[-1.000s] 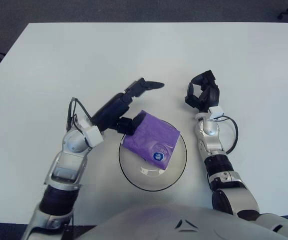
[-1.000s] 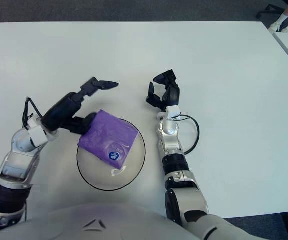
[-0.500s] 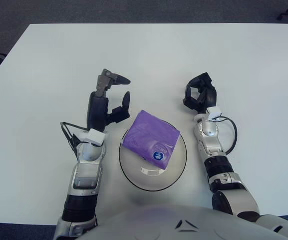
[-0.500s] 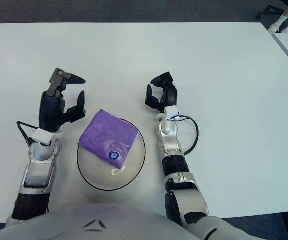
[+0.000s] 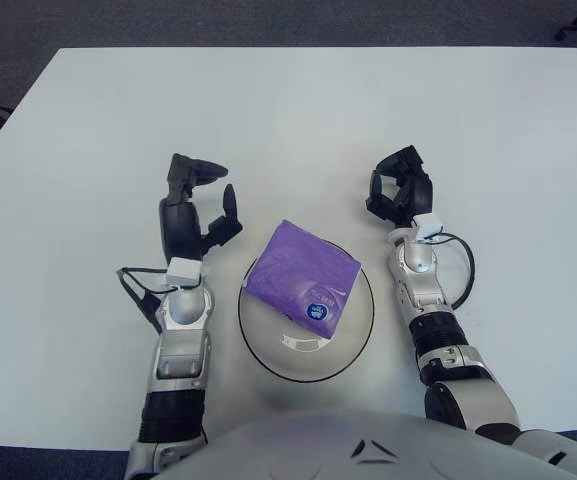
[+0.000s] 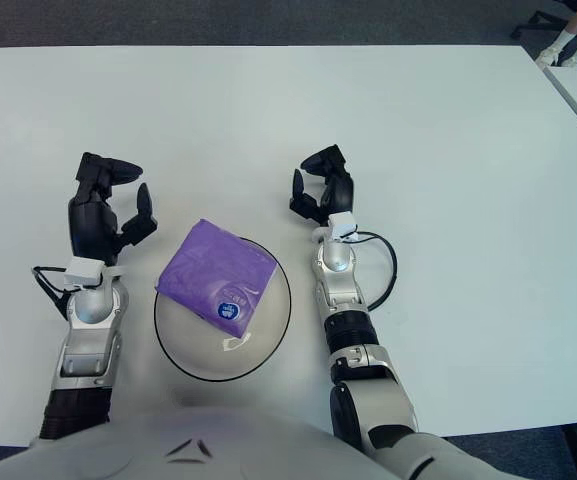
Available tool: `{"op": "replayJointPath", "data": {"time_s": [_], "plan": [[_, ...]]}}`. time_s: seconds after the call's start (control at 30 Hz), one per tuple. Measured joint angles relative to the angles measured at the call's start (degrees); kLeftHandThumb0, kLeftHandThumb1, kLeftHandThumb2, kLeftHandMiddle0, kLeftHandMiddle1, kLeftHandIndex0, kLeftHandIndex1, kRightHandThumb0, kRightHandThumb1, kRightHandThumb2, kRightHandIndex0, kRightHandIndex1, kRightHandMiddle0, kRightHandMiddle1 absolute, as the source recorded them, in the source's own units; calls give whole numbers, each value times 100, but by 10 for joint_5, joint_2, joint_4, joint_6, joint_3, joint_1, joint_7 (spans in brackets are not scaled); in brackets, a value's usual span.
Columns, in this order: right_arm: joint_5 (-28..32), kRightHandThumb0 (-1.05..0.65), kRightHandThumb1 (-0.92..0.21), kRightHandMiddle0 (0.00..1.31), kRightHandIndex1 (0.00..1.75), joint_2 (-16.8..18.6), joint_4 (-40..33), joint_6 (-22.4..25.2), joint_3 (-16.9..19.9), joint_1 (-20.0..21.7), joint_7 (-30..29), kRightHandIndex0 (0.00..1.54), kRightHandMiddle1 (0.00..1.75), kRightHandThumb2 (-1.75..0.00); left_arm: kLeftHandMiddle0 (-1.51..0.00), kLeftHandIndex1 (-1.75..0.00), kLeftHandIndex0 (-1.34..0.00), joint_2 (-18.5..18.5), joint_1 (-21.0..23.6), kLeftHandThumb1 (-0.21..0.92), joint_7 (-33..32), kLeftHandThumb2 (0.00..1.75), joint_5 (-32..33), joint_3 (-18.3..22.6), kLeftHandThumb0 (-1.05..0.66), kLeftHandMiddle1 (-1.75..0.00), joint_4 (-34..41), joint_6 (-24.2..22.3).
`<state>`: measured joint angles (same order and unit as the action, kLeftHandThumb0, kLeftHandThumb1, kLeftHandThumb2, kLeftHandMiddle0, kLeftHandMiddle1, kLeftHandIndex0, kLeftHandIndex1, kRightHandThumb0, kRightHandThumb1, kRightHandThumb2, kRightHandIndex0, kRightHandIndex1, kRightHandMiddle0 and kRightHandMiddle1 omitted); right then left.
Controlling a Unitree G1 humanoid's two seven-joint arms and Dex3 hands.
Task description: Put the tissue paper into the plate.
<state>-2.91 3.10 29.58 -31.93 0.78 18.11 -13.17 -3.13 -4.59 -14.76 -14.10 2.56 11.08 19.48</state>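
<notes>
A purple tissue pack (image 5: 302, 277) with a round blue sticker lies in the clear glass plate (image 5: 353, 345), overhanging its upper-left rim. My left hand (image 5: 196, 203) stands upright on the table just left of the plate, apart from the pack, fingers loosely curled and holding nothing. My right hand (image 5: 400, 188) is parked upright to the right of the plate, fingers relaxed and empty.
The plate sits on a white table (image 5: 298, 110) near its front edge. A black cable (image 5: 464, 262) loops beside my right wrist and another (image 5: 138, 292) beside my left wrist. Dark floor lies beyond the table's far edge.
My left hand let go of the tissue pack and drew back to the left, rising upright with its fingers curling in. The pack stays in the plate. The right hand barely moved.
</notes>
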Motion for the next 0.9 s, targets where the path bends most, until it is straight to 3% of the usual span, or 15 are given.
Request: {"op": "replayJointPath", "data": {"time_s": [0.3, 0.73, 0.9], "plan": [[0, -41, -55, 43, 170, 3, -6, 0, -1, -4, 1, 66, 175, -103, -72, -175, -43, -21, -1, 54, -24, 104, 0, 4, -41, -175, -16, -33], [-1, -41, -56, 43, 175, 14, -28, 9, -1, -20, -5, 72, 175, -102, -72, -175, -43, -27, -6, 54, -44, 104, 0, 6, -41, -175, -96, -33], [-3, -41, -56, 43, 175, 16, -31, 10, -1, -24, -17, 72, 175, -102, -74, -175, -43, -27, -5, 55, -50, 104, 0, 5, -41, -175, -113, -12]]}}
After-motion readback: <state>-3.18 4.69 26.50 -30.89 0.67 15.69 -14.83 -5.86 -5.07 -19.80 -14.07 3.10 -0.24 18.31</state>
